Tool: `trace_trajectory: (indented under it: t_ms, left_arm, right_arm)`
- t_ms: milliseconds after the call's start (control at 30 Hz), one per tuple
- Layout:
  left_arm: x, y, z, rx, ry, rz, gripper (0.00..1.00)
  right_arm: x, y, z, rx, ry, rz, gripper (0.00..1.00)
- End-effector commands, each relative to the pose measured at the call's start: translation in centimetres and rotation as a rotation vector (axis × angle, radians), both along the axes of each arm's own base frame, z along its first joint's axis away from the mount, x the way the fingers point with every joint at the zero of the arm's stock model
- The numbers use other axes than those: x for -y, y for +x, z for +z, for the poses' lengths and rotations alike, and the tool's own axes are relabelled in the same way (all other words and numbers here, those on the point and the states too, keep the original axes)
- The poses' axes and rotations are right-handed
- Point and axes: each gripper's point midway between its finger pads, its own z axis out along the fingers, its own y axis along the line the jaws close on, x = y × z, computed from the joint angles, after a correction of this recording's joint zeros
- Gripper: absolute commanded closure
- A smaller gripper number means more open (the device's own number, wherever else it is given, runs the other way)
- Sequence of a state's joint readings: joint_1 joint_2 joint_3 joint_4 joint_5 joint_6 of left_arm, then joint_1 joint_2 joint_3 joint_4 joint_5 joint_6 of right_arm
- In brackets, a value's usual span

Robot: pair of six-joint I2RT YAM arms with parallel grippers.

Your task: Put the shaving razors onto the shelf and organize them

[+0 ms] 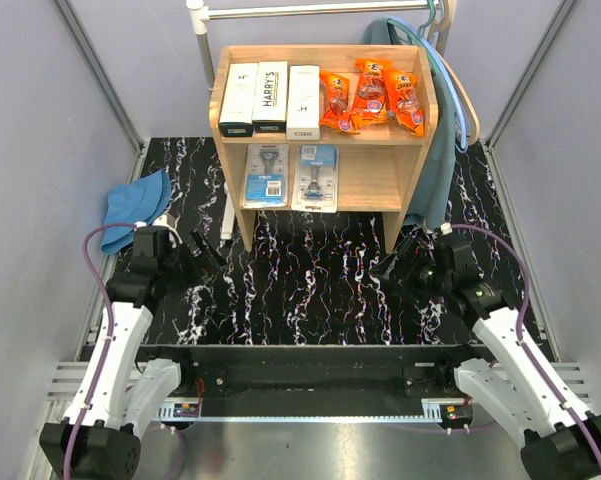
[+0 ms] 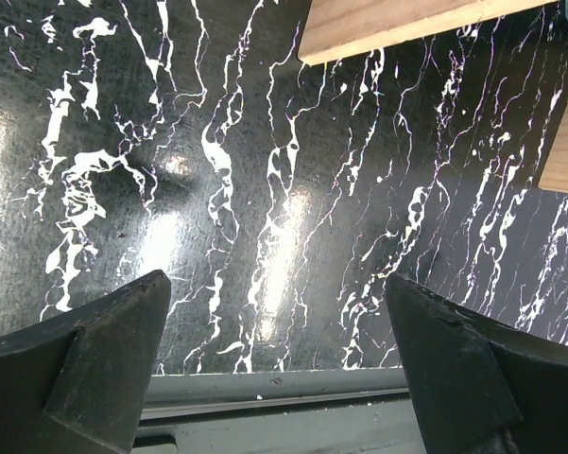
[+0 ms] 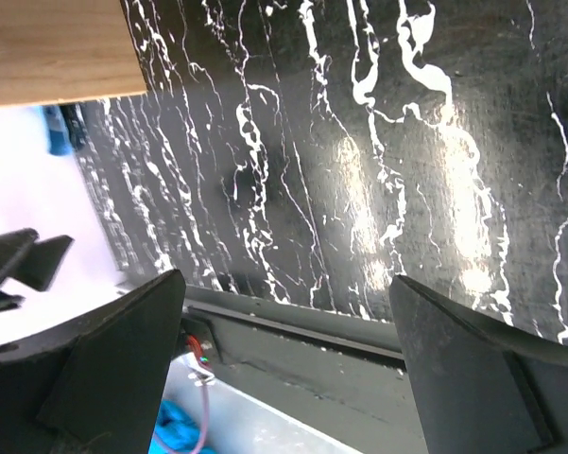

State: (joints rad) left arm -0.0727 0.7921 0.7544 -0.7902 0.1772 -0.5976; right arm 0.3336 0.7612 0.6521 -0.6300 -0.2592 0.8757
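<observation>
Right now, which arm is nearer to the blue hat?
Left. The left arm ends just on the robot's side of the hat, slightly to its right. The right arm ends across the table, by the right leg of the shelf.

The left arm (image 1: 115, 345) is seen extended from its base at 7 o'clock toward 12, with the left gripper (image 1: 205, 252) pointed between 3 and 4 o'clock, jaws spread wide and empty. The right arm (image 1: 510, 345) is mirrored from 5 o'clock, with the right gripper (image 1: 395, 263) aimed between 8 and 9 o'clock, likewise spread and empty.
</observation>
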Motion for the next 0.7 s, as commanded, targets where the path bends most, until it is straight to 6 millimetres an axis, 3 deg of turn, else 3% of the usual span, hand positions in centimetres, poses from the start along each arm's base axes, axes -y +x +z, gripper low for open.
trace_trajectory:
  t_ms: [0,400,667]
  left_arm:
    - [0.2,0.4,1.6,0.061,-0.020,-0.050,0.01]
    - [-0.5,0.7,2.0,0.073,-0.001,-0.053,0.01]
    - [-0.4,1.6,2.9,0.106,0.012,-0.077,0.01]
  right_arm:
    - [-0.7,0.9,0.8,0.023,0.139,0.033,0.00]
    - [0.2,1.6,0.7,0.028,0.136,0.025,0.00]
    - [0.6,2.6,2.3,0.082,0.104,0.016,0.00]
